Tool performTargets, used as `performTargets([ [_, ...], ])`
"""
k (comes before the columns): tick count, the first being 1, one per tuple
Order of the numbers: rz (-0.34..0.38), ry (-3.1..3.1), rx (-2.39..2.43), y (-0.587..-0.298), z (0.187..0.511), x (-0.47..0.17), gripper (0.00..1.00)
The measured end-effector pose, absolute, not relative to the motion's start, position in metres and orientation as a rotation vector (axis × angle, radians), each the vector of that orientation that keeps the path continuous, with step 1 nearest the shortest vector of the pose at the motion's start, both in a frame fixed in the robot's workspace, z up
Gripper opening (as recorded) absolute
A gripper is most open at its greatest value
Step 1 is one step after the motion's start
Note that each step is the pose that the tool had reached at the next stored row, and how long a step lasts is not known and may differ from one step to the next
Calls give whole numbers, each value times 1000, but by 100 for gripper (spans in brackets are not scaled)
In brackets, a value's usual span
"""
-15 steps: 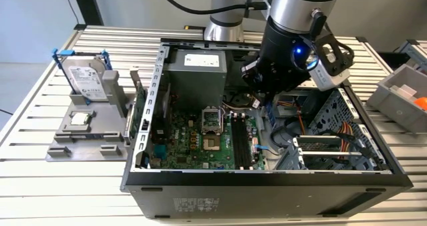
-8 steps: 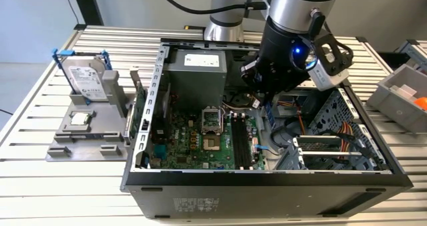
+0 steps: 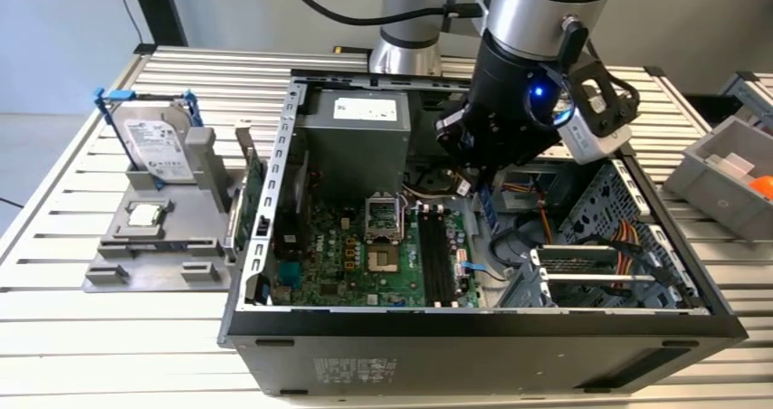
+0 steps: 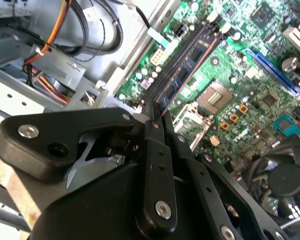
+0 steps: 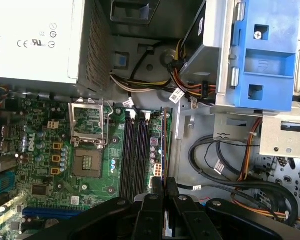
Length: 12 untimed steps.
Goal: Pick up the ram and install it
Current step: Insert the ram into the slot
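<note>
Green board fills part of the floor of the open computer case (image 3: 260, 201), and I have the claw (image 5: 158, 186) lowered inside it, clenched on the ram (image 5: 162, 145). In the first wrist view the stick shows edge-on as a thin line rising from between the black fingers (image 5: 152, 200) at the bottom centre of the frame toward the middle. It runs parallel to the memory slots (image 5: 135, 150) and sits just beside them, on their side nearer the drive cage (image 5: 262, 55), whose blue bracket is in the upper right. In the second wrist view the stick, its blue face showing, leaves the claw (image 4: 154, 117) at frame centre and points toward the upper right, along the dark slots (image 4: 182, 65).

From the exterior view, the arm's black wrist (image 3: 508, 92) hangs over the middle of the case, above the slots (image 3: 435, 255) in the lower centre. Over at the left of the frame, the hard drive (image 3: 157, 147) and the processor chip (image 3: 145, 214) stay on their grey holder on the slatted surface (image 3: 72, 337).

I judge the pick-up done and the insertion step under way: the stick is carried and roughly aligned, not yet seated. I can't tell how high it is over the board. Seating calls for lining the edge squarely over one slot, then a straight, even press.
</note>
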<state>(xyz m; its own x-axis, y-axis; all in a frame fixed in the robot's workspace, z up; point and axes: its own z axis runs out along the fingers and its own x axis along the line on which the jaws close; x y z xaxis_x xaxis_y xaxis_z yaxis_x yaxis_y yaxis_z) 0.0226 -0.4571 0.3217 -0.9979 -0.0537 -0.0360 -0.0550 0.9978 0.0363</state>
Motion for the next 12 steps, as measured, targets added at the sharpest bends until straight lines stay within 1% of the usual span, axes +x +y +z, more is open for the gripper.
performTargets([
  [12,47,3109,-64,-457,311,22,0],
])
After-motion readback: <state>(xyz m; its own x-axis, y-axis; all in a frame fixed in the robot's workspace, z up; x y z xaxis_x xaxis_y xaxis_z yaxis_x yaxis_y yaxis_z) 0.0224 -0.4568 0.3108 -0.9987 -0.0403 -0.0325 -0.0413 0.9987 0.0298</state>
